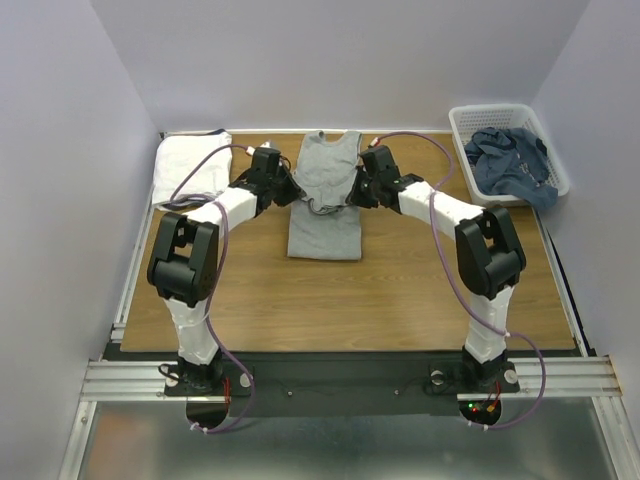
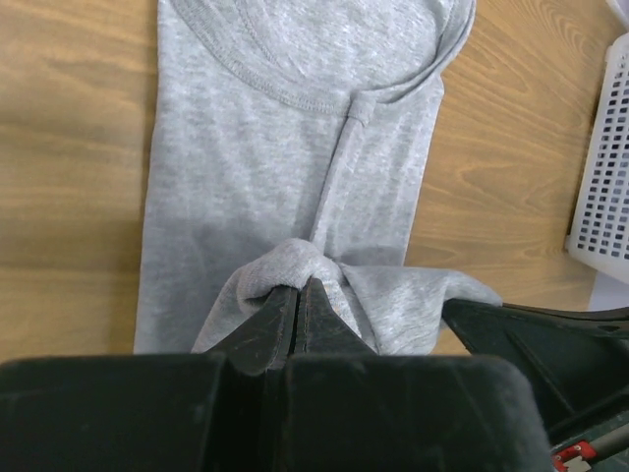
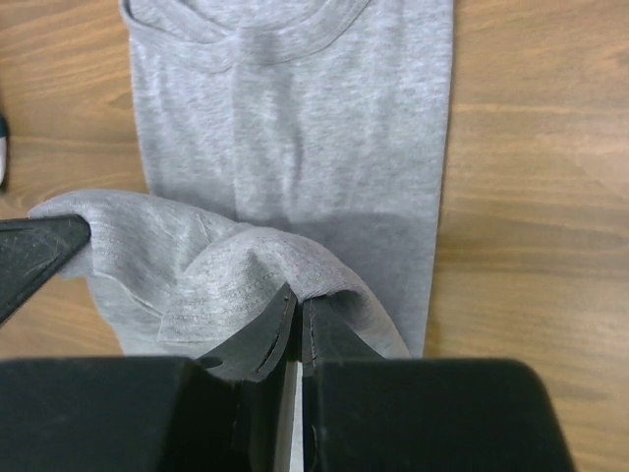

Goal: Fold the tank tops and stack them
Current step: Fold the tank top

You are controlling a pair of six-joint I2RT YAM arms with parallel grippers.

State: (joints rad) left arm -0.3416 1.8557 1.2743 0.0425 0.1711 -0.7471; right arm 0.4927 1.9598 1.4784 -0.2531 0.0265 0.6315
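Note:
A heather grey tank top (image 1: 326,200) lies lengthwise in the middle of the wooden table, straps at the far end. My left gripper (image 1: 293,190) is shut on a bunched fold of its left edge, seen in the left wrist view (image 2: 298,285). My right gripper (image 1: 357,192) is shut on a raised fold of its right edge, seen in the right wrist view (image 3: 298,300). Both hold the cloth a little above the flat grey tank top (image 2: 256,177) (image 3: 324,147). A white folded tank top (image 1: 190,166) lies at the far left. A dusty blue tank top (image 1: 512,160) is crumpled in the basket.
The white lattice basket (image 1: 463,140) stands at the far right corner and shows at the right edge of the left wrist view (image 2: 604,187). Bare wooden table (image 1: 350,300) lies near the arms. Metal rails run along the table's sides.

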